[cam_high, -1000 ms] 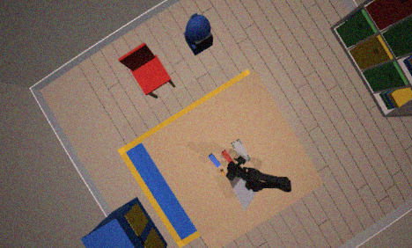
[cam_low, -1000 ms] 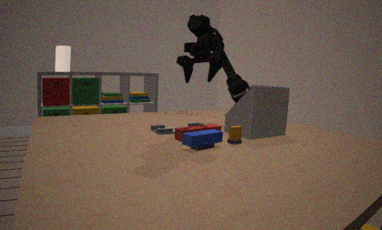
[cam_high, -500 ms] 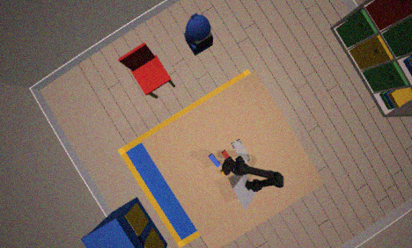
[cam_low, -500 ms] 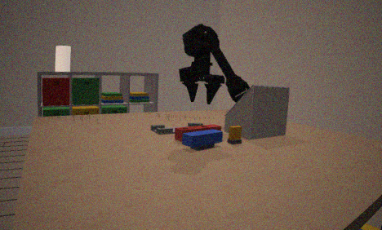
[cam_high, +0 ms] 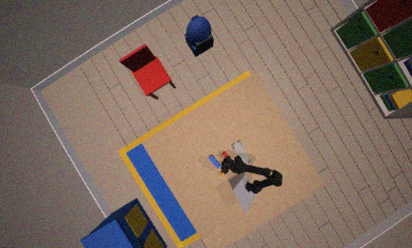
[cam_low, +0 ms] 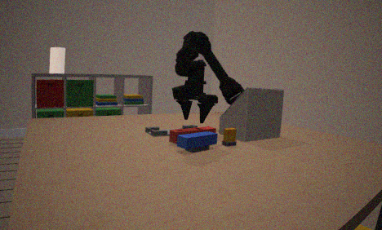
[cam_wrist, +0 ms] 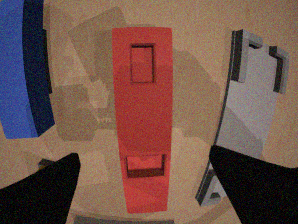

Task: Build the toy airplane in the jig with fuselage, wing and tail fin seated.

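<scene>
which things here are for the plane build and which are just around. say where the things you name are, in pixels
For the build:
- red fuselage (cam_low: pixel 190 132) (cam_wrist: pixel 143 115)
- blue wing (cam_low: pixel 197 140) (cam_wrist: pixel 12 70)
- yellow tail fin (cam_low: pixel 229 134)
- grey jig (cam_high: pixel 239 148) (cam_wrist: pixel 250 100)

Just around:
- red chair (cam_high: pixel 154 76)
- white lamp (cam_low: pixel 57 60)
- cube shelf (cam_low: pixel 64 76)
- grey slant-faced block (cam_low: pixel 264 116)

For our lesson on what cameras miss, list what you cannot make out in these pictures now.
- Tail fin: in the wrist view, mostly hidden by a finger.
- Jig: its near end in the wrist view, covered by the other finger.
- Wing: cut off by the wrist view's left edge.
- Fuselage sockets: too small in the top view.
</scene>
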You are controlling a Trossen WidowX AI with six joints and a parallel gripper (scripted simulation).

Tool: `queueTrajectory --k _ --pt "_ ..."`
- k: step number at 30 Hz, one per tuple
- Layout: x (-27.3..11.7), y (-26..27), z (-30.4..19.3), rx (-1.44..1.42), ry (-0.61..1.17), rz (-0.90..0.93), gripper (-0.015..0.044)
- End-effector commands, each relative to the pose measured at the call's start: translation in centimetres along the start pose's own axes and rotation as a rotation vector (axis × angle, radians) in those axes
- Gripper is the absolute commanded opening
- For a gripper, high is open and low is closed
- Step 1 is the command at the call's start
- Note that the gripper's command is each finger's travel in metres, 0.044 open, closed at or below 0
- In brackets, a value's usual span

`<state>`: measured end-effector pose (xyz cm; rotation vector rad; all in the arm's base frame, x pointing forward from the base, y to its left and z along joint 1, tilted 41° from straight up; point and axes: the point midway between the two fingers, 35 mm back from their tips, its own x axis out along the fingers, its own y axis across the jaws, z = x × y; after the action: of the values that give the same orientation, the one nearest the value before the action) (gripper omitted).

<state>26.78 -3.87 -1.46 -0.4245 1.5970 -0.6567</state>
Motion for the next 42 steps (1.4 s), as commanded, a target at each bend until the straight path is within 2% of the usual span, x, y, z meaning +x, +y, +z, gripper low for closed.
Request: queueTrajectory --k 1,36,42 --pt "1.3 -0.1 -0.4 -0.011 0.014 -0.011 0.044" --pt "6.2 -0.2 -0.5 -0.011 0.014 -0.014 0.044" --pt "6.2 -0.2 -0.5 -0.011 0.014 -0.014 0.0282"
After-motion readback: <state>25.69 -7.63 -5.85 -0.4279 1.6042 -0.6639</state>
